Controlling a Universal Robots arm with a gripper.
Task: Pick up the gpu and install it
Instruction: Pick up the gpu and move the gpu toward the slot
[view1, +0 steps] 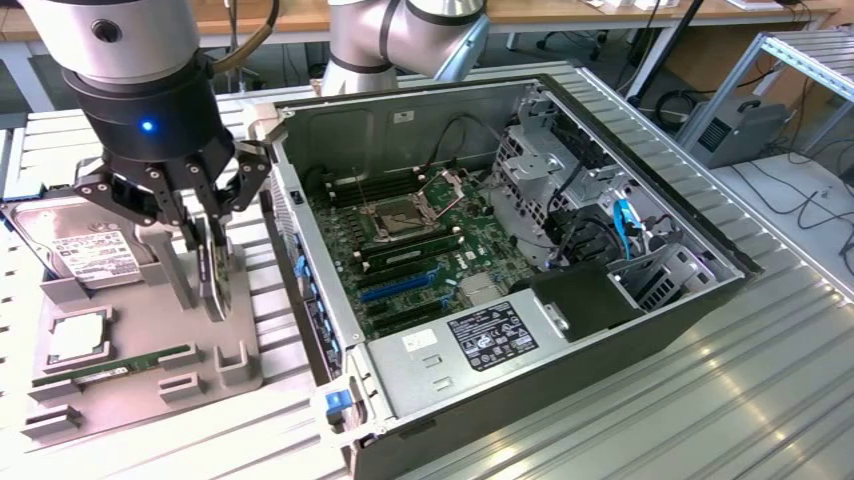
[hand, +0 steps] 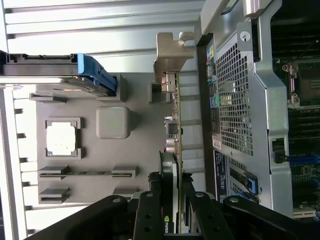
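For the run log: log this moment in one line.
end effector: closed on gpu | gpu: on edge at gray holder | case: open, gpu not installed

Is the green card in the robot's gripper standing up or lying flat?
Standing up on its edge. The thin green card with the silver end bracket sits upright in the black gripper over the grey tray.
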